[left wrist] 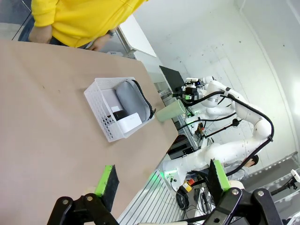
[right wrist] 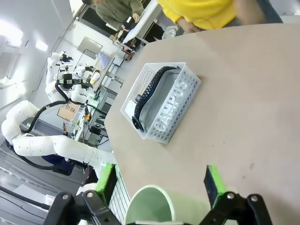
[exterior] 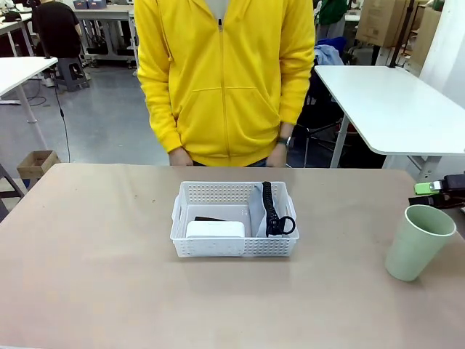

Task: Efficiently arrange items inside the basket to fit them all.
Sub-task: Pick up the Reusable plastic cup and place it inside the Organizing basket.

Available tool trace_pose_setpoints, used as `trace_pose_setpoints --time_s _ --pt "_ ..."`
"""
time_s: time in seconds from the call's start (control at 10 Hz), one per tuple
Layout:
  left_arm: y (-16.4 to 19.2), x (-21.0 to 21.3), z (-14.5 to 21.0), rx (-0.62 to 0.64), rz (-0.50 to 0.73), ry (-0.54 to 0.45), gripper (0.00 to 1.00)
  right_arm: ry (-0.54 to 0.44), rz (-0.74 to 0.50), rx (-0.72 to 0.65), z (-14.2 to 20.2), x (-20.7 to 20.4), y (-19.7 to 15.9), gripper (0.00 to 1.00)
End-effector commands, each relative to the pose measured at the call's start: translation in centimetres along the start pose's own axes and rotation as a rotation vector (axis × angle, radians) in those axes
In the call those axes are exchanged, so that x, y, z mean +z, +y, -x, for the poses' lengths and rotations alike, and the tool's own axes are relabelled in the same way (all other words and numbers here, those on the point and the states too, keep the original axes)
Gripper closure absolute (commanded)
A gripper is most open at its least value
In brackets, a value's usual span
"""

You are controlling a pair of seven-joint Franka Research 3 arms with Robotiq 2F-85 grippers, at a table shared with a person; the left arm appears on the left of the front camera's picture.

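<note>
Mostly done: pouch, white box and stapler sat in basket; cup stood outside, beside right gripper, jaws spread, not pinching. Left gripper spread, empty.

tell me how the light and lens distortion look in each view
Front view: soft, even light, sharp focus, only a faint shadow at the foot of the basket. Left wrist view: rolled frame, wide-angle stretch, bright washed-out wall at upper right. Right wrist view: blown-out glare at upper left; the pale green cup looms large near the lens.
</note>
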State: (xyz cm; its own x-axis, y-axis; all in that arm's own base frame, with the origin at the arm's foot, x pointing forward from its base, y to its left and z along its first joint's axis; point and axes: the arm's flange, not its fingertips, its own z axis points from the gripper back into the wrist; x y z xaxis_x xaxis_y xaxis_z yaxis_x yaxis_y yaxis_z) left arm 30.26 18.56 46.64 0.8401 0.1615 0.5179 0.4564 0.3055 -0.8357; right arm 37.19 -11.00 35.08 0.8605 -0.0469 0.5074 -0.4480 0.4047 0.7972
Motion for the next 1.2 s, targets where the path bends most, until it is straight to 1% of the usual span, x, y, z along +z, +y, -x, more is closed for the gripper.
trace_pose_setpoints --time_s 0.0,1.1 --pt "-0.44 -0.12 -0.10 0.000 0.017 -0.016 0.00 0.000 -0.003 0.005 0.25 0.07 0.54 0.00" --pt "-0.44 -0.12 -0.10 0.000 0.017 -0.016 0.00 0.000 -0.003 0.005 0.25 0.07 0.54 0.00"
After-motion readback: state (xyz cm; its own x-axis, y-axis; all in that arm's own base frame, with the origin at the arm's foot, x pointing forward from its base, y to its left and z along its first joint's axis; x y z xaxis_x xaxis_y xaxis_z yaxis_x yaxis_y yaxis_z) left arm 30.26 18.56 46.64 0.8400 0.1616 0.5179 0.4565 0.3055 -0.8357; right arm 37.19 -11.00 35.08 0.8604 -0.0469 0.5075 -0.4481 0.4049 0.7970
